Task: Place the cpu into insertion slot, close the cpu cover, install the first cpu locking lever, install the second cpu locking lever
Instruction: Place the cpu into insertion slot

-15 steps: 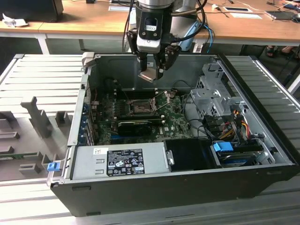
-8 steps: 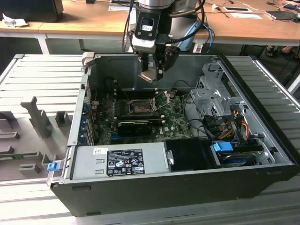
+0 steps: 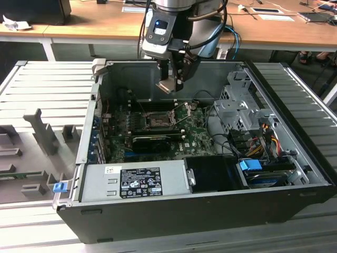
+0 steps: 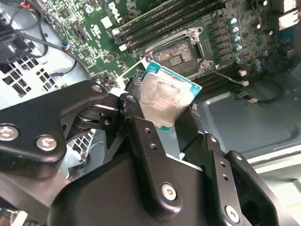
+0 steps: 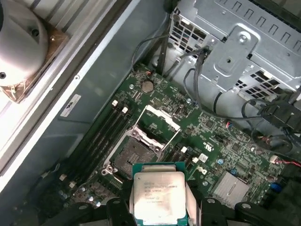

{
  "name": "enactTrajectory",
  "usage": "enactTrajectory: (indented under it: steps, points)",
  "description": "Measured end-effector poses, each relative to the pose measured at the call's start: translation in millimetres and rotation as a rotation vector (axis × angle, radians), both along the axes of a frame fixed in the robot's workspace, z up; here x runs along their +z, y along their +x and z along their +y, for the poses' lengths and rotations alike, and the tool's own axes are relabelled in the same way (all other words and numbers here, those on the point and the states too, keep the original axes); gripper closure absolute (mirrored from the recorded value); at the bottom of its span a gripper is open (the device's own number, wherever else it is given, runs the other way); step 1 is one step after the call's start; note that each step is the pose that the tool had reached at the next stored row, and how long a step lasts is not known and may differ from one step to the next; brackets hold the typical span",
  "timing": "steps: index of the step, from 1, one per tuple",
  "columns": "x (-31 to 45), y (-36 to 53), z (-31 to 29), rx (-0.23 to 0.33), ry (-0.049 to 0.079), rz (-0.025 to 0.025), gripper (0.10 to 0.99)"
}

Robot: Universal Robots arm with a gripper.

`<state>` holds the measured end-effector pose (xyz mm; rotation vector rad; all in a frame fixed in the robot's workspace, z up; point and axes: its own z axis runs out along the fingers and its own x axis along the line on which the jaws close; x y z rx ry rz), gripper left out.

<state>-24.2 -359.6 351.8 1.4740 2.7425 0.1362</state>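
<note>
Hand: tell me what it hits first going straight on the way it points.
Probably the open insertion slot; the hand, gripping the cpu, hangs above it, depth unclear.

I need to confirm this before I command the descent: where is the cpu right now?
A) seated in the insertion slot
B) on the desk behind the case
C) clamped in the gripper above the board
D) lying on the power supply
C: the cpu is clamped in the gripper above the motherboard, and the insertion slot shows its bare dark centre.
</note>
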Motion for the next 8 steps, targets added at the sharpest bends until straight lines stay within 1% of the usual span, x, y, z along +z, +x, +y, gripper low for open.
enactTrajectory:
  steps: [3, 6, 8]
  points:
    - [-0.4, 0.0, 0.0, -0.042, 0.000, 0.0000, 0.557]
    - [-1.1, 0.0, 0.0, -0.123, 0.000, 0.0001, 0.557]
    - [-1.4, 0.0, 0.0, -0.147, 0.000, 0.0001, 0.557]
